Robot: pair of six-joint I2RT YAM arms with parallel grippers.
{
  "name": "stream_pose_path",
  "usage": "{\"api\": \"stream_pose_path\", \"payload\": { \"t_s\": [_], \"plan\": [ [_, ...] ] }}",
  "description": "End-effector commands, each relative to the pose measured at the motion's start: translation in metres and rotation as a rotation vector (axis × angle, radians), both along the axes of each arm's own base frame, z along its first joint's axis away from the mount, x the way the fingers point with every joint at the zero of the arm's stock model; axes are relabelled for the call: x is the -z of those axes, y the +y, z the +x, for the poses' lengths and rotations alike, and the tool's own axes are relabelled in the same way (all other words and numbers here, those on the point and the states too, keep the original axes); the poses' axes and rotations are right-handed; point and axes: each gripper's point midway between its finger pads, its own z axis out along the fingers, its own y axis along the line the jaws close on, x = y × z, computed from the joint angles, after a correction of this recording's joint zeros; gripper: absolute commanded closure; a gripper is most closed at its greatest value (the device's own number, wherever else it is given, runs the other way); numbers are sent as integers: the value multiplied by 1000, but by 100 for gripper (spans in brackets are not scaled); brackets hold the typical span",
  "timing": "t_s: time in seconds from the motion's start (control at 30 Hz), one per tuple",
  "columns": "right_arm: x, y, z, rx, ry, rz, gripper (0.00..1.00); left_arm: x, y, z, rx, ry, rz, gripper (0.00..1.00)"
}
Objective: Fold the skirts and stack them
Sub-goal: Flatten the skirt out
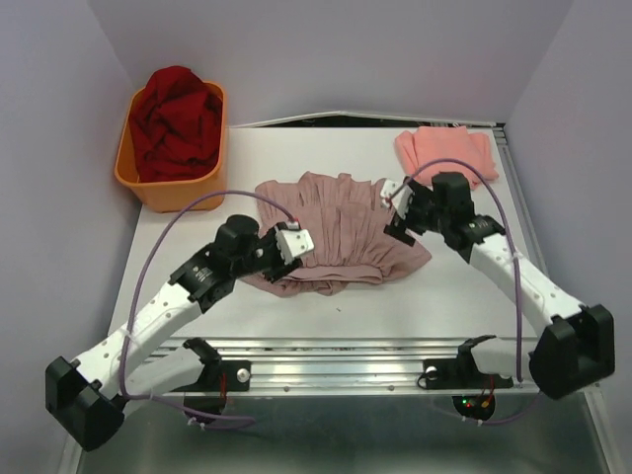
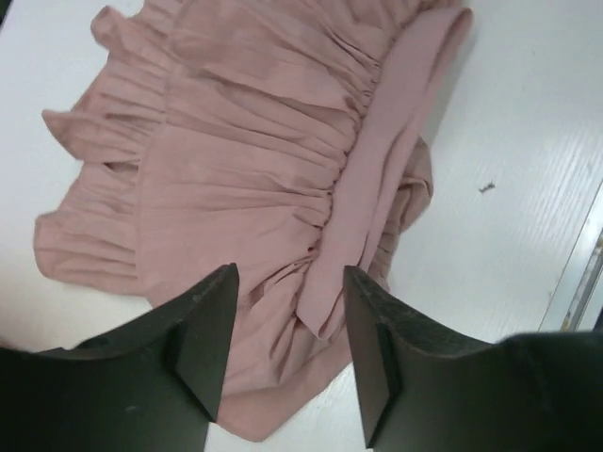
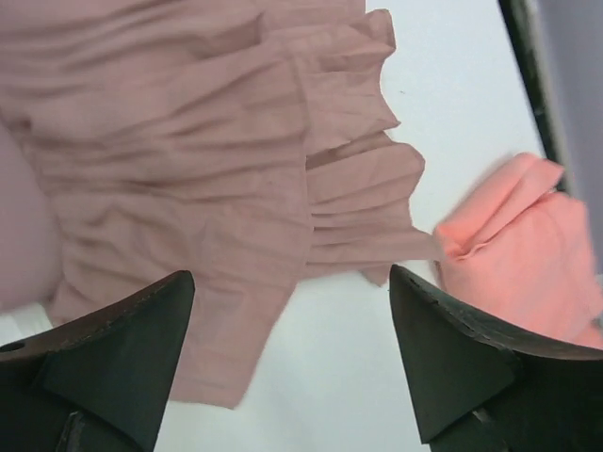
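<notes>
Both arms reach forward over the table and lean inward; the left gripper and the right gripper have fingers apart.

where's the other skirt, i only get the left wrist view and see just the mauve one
Observer: The salmon skirt lies at the far right of the table, beyond the right gripper.
Operator: is that gripper holding anything
Observer: No, it is open above the ruffled hem of the mauve skirt, holding nothing.
Operator: anything else out there
Observer: An orange tub of dark red cloth stands at the far left.
</notes>
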Motion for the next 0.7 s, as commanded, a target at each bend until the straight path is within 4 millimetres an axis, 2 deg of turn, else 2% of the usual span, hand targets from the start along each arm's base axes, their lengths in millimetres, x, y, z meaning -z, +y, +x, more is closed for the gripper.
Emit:
{"api": "stream_pose_path", "payload": {
  "t_s": [0.0, 0.03, 0.1, 0.13, 0.23, 0.33, 0.37, 0.47, 0.5, 0.53, 0.57, 0.63, 0.67],
  "plan": [
    [17, 25, 3, 224, 460, 209, 19, -1, 1, 41, -197, 207, -94, 47],
    [6, 35, 12, 226, 466, 235, 21, 12, 4, 54, -245, 253, -76, 52],
    [14, 40, 20, 275, 532, 254, 25, 12, 8, 75, -310, 246, -94, 55],
    [32, 41, 22, 297, 587, 233, 28, 19, 7, 81, -323, 244, -85, 55],
    [52, 42, 25, 323, 638, 191, 30, 34, 8, 93, -339, 228, -58, 58],
    [84, 34, 25, 371, 693, 127, 31, 62, 11, 96, -328, 242, 23, 64],
    [99, 29, 25, 393, 708, 88, 31, 79, 15, 95, -334, 252, 68, 64],
    [123, 18, 27, 440, 720, 15, 31, 107, 11, 82, -255, 241, 172, 67],
    [137, 10, 28, 460, 722, -38, 31, 119, 12, 72, -234, 246, 214, 69],
    [142, 7, 32, 468, 710, -55, 32, 127, -3, 56, -149, 228, 257, 70],
    [147, 3, 36, 476, 695, -80, 32, 139, -8, 40, -104, 233, 298, 71],
    [155, 2, 45, 463, 669, -103, 32, 149, -22, 23, -37, 213, 349, 71],
    [154, 2, 52, 464, 649, -106, 31, 156, -38, 6, 27, 219, 370, 73]
  ]
}}
